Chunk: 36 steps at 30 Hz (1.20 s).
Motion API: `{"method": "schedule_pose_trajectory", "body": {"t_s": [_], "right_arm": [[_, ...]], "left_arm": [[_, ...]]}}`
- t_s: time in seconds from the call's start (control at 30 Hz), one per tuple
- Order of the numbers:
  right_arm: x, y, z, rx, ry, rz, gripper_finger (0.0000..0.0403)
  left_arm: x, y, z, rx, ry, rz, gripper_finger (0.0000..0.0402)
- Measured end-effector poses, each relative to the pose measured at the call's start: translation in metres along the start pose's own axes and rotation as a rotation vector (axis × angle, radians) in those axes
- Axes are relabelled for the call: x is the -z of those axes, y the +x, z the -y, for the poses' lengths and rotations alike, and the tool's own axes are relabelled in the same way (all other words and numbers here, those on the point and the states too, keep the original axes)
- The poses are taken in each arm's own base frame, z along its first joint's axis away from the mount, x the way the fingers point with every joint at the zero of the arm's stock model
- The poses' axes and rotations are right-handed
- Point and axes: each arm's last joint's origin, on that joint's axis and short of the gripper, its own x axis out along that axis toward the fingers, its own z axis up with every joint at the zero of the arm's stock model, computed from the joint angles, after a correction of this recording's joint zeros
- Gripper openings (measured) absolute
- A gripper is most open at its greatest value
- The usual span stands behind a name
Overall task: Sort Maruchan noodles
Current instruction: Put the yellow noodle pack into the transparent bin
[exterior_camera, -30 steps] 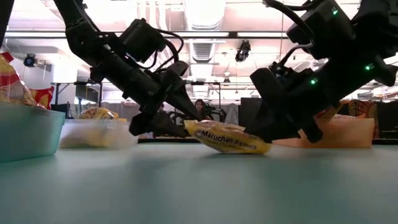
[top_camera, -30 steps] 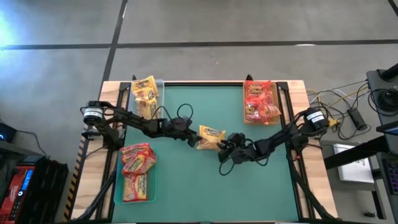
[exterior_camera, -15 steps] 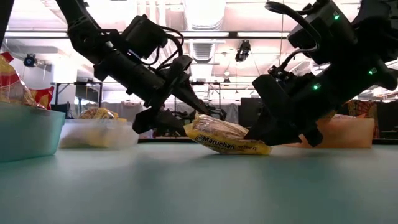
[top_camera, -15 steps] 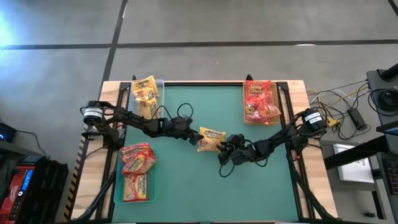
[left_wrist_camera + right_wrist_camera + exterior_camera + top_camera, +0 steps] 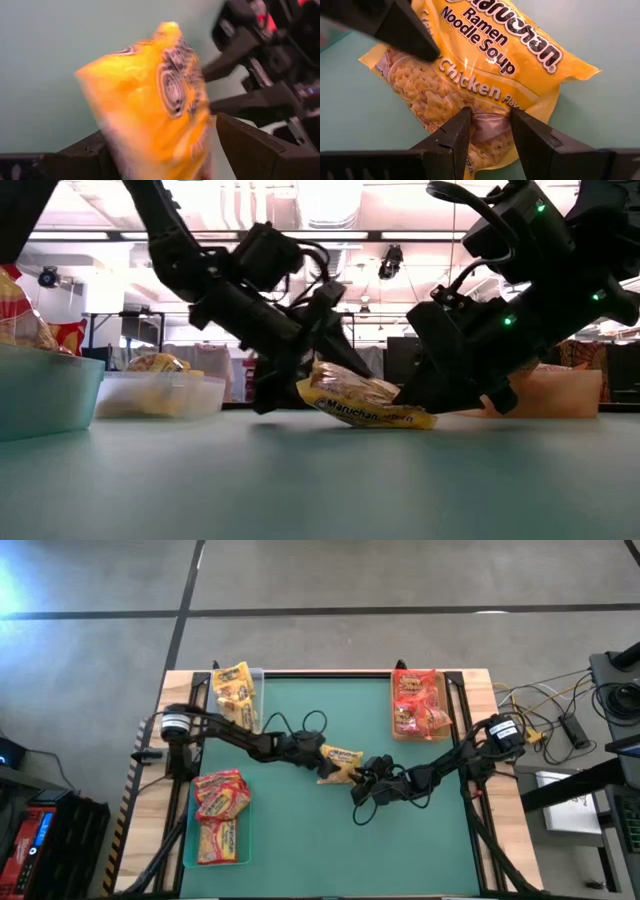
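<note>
One yellow Maruchan chicken packet [image 5: 340, 759] [image 5: 365, 405] lies mid-table on the green mat between both grippers. My right gripper [image 5: 361, 772] [image 5: 490, 122] is shut on its right-hand side. My left gripper [image 5: 318, 753] [image 5: 308, 380] is open. One of its fingers is over the packet's left end [image 5: 155, 100] and the other is down beside it. More yellow packets fill the clear tray [image 5: 232, 690]. Red ones lie in the tan tray [image 5: 418, 705], and red-orange ones in the green tray [image 5: 220, 815]. My left gripper straddles the packet's left end [image 5: 312, 385], coming slanting down from the table's left; whether its fingers touch the wrapper, I cannot tell. My right gripper pinches the wrapper's edge near a corner [image 5: 487, 117] between its two fingers [image 5: 455, 135], coming low from the table's right. The packet's underside [image 5: 400, 420] rests on the mat.
Three trays stand at the mat's far-left, far-right and near-left corners. The mat's near half [image 5: 330, 840] and far middle hold nothing else. Cables and equipment [image 5: 560, 725] lie beyond the table's right edge.
My left arm has reached toward the table's right. Its gripper went from touching the packet's left end to standing with its fingers over and beside that end. That end of the packet has tipped up slightly. The right gripper has kept its hold.
</note>
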Motion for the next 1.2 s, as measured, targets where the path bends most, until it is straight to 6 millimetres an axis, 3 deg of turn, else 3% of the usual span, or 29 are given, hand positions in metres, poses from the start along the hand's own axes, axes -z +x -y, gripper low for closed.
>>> {"method": "schedule_pose_trajectory", "body": {"t_s": [0.17, 0.4, 0.8, 1.2], "right_arm": [[0.0, 0.0, 0.0, 0.002, -0.022, 0.002, 0.0132], [-0.001, -0.001, 0.0, -0.003, -0.067, -0.002, 0.0132], [-0.016, -0.016, -0.001, -0.029, -0.179, -0.031, 0.0132], [-0.026, -0.04, 0.005, -0.014, -0.198, -0.09, 0.0132]], "left_arm": [[-0.003, 0.015, 0.003, 0.028, 0.022, -0.026, 0.0264], [-0.001, 0.019, 0.001, 0.018, 0.022, -0.04, 0.0253], [-0.004, 0.016, 0.005, 0.05, 0.02, -0.052, 0.0132], [-0.023, 0.003, 0.001, 0.016, 0.091, -0.008, 0.0141]]}}
